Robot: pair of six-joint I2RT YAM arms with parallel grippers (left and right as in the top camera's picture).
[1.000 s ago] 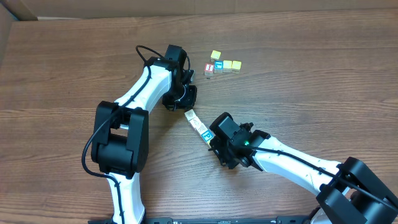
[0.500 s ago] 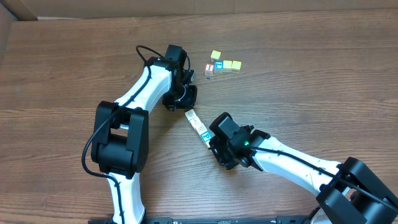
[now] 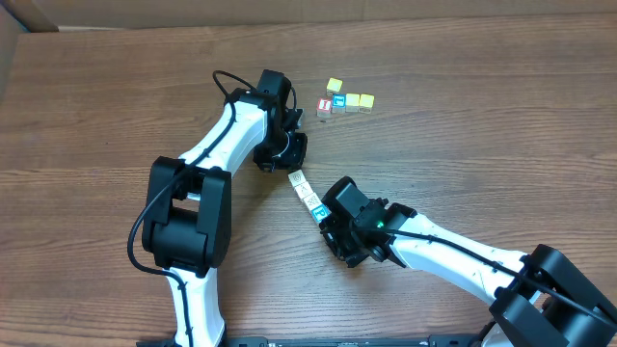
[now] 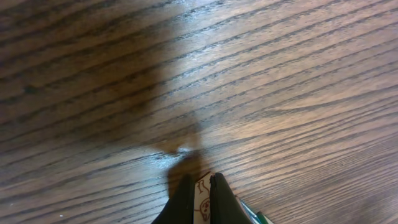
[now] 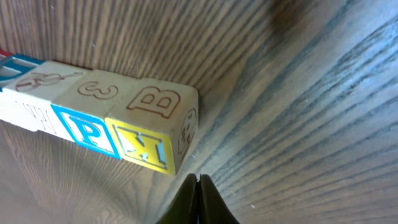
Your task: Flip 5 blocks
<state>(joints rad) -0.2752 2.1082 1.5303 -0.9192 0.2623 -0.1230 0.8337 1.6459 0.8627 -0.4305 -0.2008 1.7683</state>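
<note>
**Entry: row of alphabet blocks [image 3: 308, 193].** Lies end to end on the wooden table [image 3: 482, 145], directly between the two arms. Runs diagonally in the overhead view, upper end toward the left gripper [image 4: 202, 186], lower end toward the right gripper [image 5: 198, 180].

- **Lower end, from the right wrist:** "B" block [image 5: 152, 127] with a yellow "X" side, then "3" block [image 5: 93, 115] with a blue "P" side, then a pictured one. Full count not legible.
- **Left gripper:** closed, with the pale pictured end block [image 4: 203, 202] just beyond the fingertips [image 4: 183, 196].
- **Right gripper:** pressed fully together, grasping nothing. Sits just beside the yellow-faced end; contact not clear.
- **Reach:** one gripper at each end, neither nearer.
- **Judged need:** pressure along the row from both ends, then a roll about that long axis.
- **Nearby:** loose cubes [image 3: 353, 100], including the red "I" cube [image 3: 325, 105] and a yellow cube [image 3: 334, 86]. Well apart, beyond the left arm, not in the way.
</note>
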